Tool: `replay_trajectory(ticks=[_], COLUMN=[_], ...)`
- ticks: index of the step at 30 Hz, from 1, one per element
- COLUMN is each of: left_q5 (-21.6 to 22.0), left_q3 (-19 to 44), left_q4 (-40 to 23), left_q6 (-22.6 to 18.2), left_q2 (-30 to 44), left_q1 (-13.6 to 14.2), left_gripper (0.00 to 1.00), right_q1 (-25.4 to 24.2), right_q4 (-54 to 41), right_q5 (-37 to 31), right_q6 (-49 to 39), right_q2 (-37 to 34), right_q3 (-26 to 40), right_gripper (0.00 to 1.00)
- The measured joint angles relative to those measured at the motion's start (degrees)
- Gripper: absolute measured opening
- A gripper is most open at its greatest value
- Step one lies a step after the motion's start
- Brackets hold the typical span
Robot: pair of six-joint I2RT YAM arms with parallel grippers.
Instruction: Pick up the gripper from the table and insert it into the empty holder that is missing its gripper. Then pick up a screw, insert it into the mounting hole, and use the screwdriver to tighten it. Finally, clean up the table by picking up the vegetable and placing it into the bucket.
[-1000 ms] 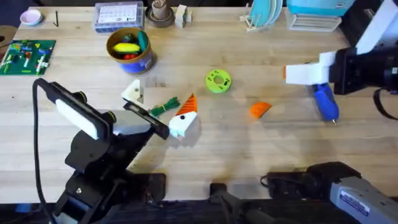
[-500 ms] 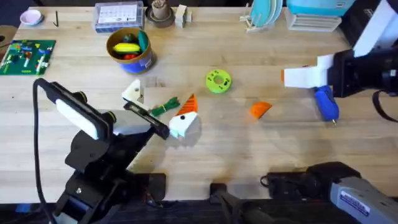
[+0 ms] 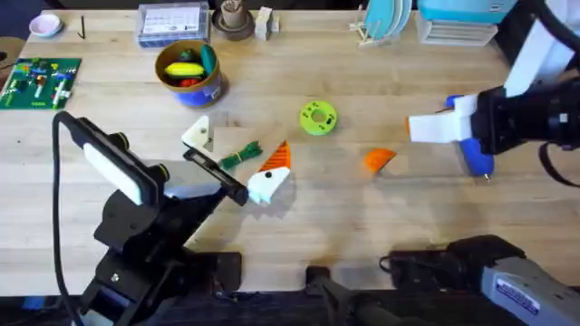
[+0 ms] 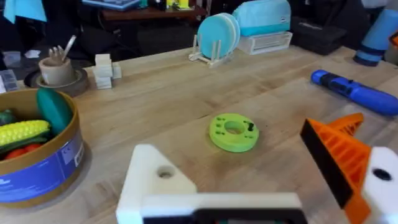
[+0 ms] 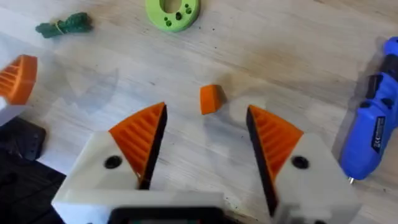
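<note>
The loose orange gripper [image 3: 380,159] [image 5: 211,98] lies on the table, just beyond my right gripper [image 3: 418,128] [image 5: 208,134], which is open with nothing between its orange pads. Beside that gripper rests the blue screwdriver [image 3: 475,150] [image 5: 373,130] [image 4: 356,92]. My left gripper [image 3: 234,145] [image 4: 249,171] is open: one finger is the bare white holder [image 3: 196,136] [image 4: 155,186] with its mounting hole [image 4: 165,173], the other carries an orange tip [image 3: 276,152] [image 4: 339,155]. The green vegetable [image 3: 239,155] [image 5: 62,25] lies between those fingers. The bucket [image 3: 189,72] [image 4: 43,168] stands at the back left.
A lime-green disc [image 3: 317,118] [image 4: 233,132] [image 5: 173,9] sits mid-table. The bucket holds toy food. A green board [image 3: 38,81] lies far left. A clear box [image 3: 173,23], a cup [image 3: 234,18] and a plate rack [image 3: 385,20] line the back edge.
My right gripper has moved a little left and nearer, closer to the loose orange gripper. The left arm and the things on the table stayed put.
</note>
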State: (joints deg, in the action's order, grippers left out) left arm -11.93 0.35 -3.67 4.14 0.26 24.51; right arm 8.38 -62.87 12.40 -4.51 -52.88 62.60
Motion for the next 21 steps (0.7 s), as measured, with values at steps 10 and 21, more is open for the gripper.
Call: replay_trajectory(ticks=[10,21], left_q5=[-13.49,-27.73], left_q3=[0.01,0.01], left_q4=[0.67,0.43], left_q6=[-0.03,-0.02], left_q2=[-0.01,-0.01], left_q1=[0.0,0.0], left_gripper=[0.993,0.993], right_q1=[3.78,4.75], right_q4=[-0.02,-1.47], right_q5=[-0.17,-0.47], right_q6=[0.04,-0.02], right_q2=[-1.05,-2.31], right_q3=[-0.17,-0.21], right_gripper=[0.824,0.824])
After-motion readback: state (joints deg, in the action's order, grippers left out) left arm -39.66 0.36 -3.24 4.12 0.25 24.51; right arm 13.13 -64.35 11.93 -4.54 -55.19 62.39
